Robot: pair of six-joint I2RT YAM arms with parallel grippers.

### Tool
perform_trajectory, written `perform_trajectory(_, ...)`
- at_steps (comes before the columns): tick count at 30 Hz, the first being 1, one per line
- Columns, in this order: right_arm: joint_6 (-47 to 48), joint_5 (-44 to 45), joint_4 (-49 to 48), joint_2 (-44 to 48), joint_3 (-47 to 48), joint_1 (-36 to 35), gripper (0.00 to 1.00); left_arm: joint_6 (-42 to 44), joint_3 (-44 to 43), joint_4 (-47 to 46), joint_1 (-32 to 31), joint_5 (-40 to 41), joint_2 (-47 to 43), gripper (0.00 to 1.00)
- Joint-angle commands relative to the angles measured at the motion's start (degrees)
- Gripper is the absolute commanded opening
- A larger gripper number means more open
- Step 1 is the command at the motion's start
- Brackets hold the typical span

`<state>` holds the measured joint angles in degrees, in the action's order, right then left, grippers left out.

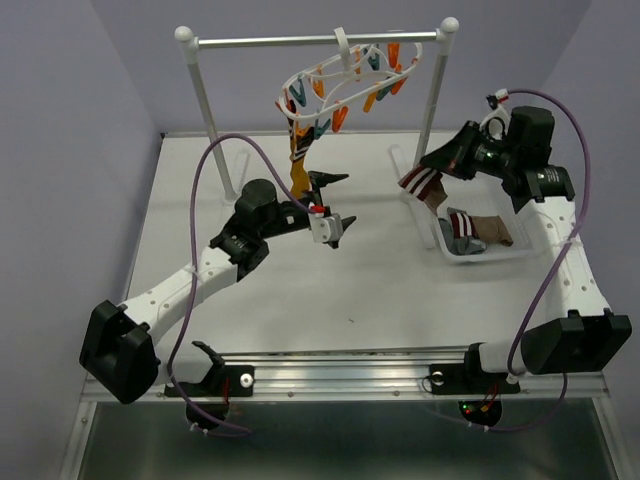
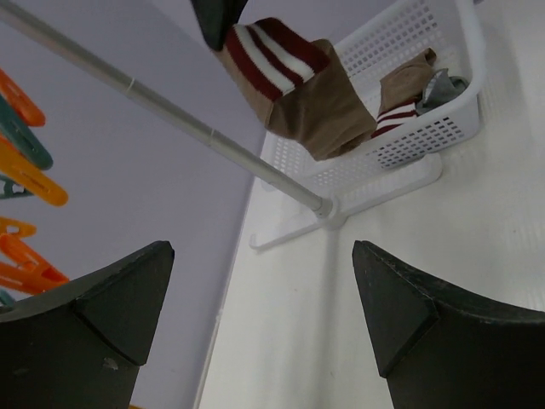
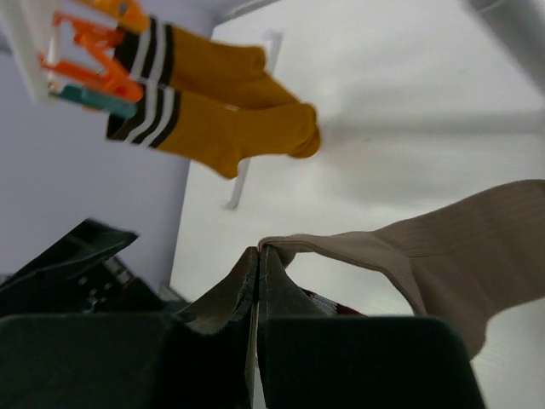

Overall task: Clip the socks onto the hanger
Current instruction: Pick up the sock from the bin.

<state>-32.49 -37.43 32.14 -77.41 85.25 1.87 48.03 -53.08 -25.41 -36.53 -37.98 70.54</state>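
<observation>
The white oval hanger [image 1: 345,80] with orange and teal clips hangs by its hook from the rail. Two mustard socks [image 1: 298,160] with dark and white striped cuffs hang clipped at its left end, also seen as mustard socks [image 3: 230,128] in the right wrist view. My right gripper [image 1: 427,168] is shut on a tan sock [image 1: 422,185] with a red and white cuff, lifted above the basket's left end. The tan sock [image 3: 443,247] trails right from the pinched tips of the right gripper [image 3: 258,251]. My left gripper [image 1: 335,205] stands open and empty below the hanger, its fingers [image 2: 119,307] wide apart.
A white plastic basket [image 1: 500,258] at the right holds more socks [image 1: 470,232], grey and tan. The silver rail [image 1: 310,41] on two white posts spans the back of the table. From the left wrist, the rail's post [image 2: 170,111] crosses in front of the basket [image 2: 426,136].
</observation>
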Motion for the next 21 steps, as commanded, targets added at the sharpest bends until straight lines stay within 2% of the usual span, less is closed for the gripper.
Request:
perform_trajectory(1,-3.7,-6.5,1.1,-1.9,3.8,-7.4,0.01,4.6,-2.8,-8.6,-0.8,-4.1,1.9,0.99)
perform_trajectory(9,-10.1,-8.6,-5.2,-6.6,6.1,-15.5,0.01,5.4,-5.5,-11.0,-2.4,-2.7,5.6,0.99)
perform_trajectory(16,-10.7,-9.7,-6.5,-7.5,5.5,-16.7,0.01,3.9,-5.7,-13.0,-3.0,0.2,6.5,0.99)
perform_trajectory(17,-10.8,-10.0,-6.7,-7.4,5.5,-16.7,0.01,3.7,-5.9,-13.3,-3.1,0.4,6.5,0.90)
perform_trajectory(19,-11.1,-11.3,-7.2,-7.5,5.9,-16.7,0.01,3.2,-6.1,-13.3,-3.1,1.0,6.8,0.79)
perform_trajectory(20,-11.3,-11.9,-7.3,-7.5,6.0,-16.7,0.01,3.2,-6.2,-13.3,-3.1,1.2,7.0,0.68)
perform_trajectory(21,-11.4,-12.1,-7.3,-7.5,6.0,-16.7,0.01,3.2,-6.2,-13.3,-3.1,1.7,7.1,0.63)
